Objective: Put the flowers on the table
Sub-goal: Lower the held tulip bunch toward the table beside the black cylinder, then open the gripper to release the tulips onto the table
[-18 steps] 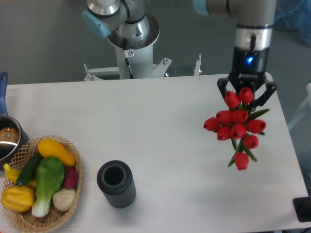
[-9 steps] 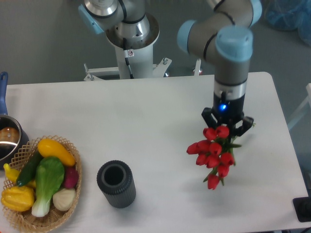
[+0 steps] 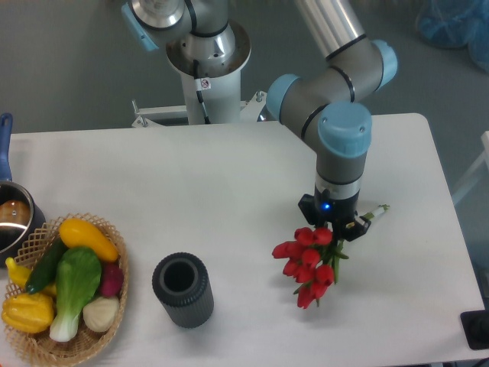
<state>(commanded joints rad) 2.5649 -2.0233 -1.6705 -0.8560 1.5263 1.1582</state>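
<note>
The arm reached down over the white tabletop [image 3: 229, 176], and its tool [image 3: 331, 224] was closed on the flowers [image 3: 308, 264], pinching the bunch near the upper end of the red heads. The tulip heads fanned out below and to the left of the tool, with green leaves showing among them, while a short green stem end [image 3: 377, 211] stuck out to the right of the tool. A soft shadow lay under the bunch; from this overhead view it could not be told whether the lowest blooms touched the tabletop or hung just above it. Taking the flowers as the landmark, the dark ribbed vase [image 3: 182, 290] stood upright well to their left, its open mouth facing the camera, and apart from them. Farther left of the flowers, near the tabletop's left edge, sat a woven basket [image 3: 114, 313] holding yellow, green, white and purple vegetables [image 3: 72, 279]. Above that basket, at the far left edge of the frame, part of a metal pot [image 3: 11, 218] with a blue handle was visible. Behind the flowers, beyond the far edge of the tabletop, rose the arm's white mounting column [image 3: 206, 84]. The flowers lay in the right half of the tabletop, nearer its front edge than its back.
</note>
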